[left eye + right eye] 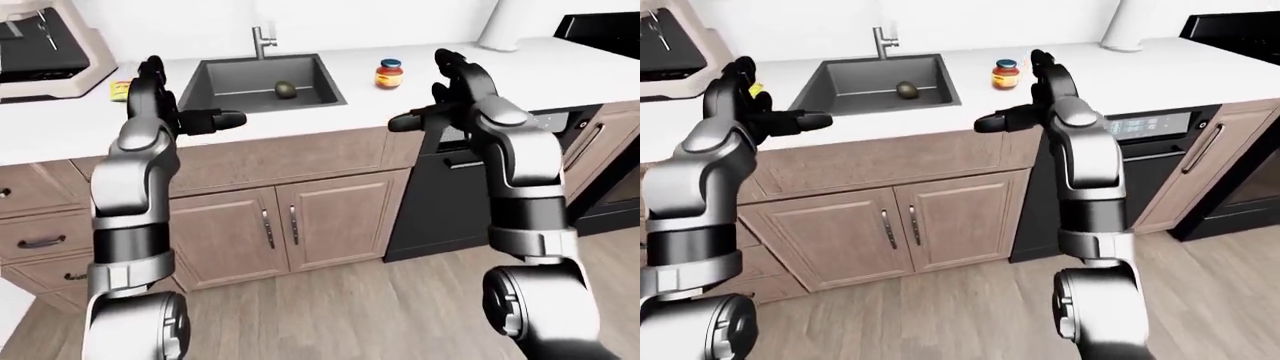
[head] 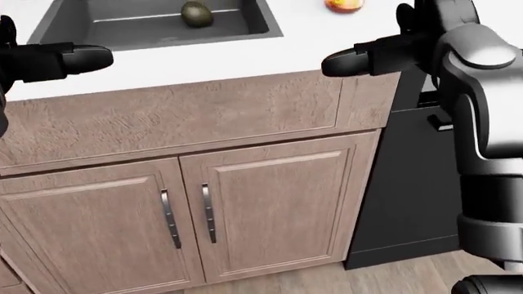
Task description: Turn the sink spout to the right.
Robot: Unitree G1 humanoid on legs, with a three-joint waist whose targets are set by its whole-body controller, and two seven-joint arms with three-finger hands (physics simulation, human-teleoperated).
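The sink spout [image 1: 262, 41] is a short metal faucet standing upright at the top edge of the dark grey sink [image 1: 213, 78], set in the white counter; which way it points I cannot tell. A small green-brown fruit [image 1: 285, 89] lies in the basin. My left hand [image 1: 222, 120] hovers open over the counter's near edge, left of the basin. At the same height to the right of the basin, my right hand [image 1: 402, 121] is open too. Neither hand touches the spout, which stands well beyond them.
An orange jar with a blue lid [image 1: 389, 73] stands on the counter [image 1: 430, 64] right of the sink. A coffee machine [image 1: 45, 52] sits at far left. Below are wooden cabinet doors [image 2: 270, 208] and a black dishwasher [image 1: 440, 202]; an oven [image 1: 1240, 180] is at right.
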